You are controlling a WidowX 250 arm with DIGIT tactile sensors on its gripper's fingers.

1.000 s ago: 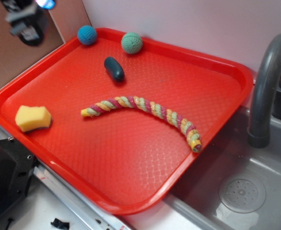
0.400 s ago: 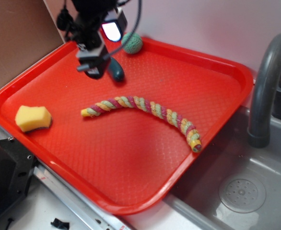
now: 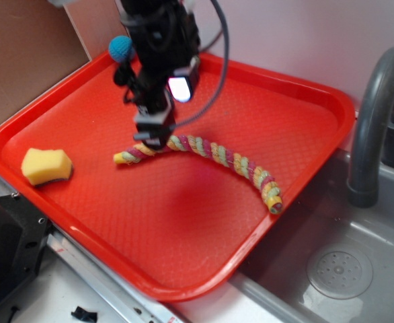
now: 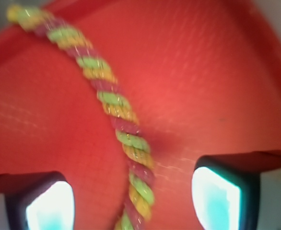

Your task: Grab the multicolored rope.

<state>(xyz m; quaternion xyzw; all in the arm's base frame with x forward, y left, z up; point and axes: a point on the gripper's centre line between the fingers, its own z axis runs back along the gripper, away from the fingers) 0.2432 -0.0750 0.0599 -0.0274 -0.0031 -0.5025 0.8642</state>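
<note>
The multicolored rope (image 3: 214, 153) lies curved across the middle of the red tray (image 3: 183, 235), its pink, yellow and green strands twisted together. My gripper (image 3: 151, 140) hangs just over the rope's left part, near its left end. In the wrist view the rope (image 4: 119, 120) runs up between my two fingers (image 4: 49, 203), which stand wide apart on either side of it without touching it. The gripper (image 4: 133, 199) is open. The picture is blurred by motion.
A yellow sponge (image 3: 46, 166) sits at the tray's left. A blue knitted ball (image 3: 121, 48) shows at the back rim behind the arm. A grey faucet (image 3: 375, 121) and sink (image 3: 338, 269) are to the right of the tray.
The arm swept in from the top left, crossed the back of the tray and came down over the rope's left part. It now hides the green ball and the dark object.
</note>
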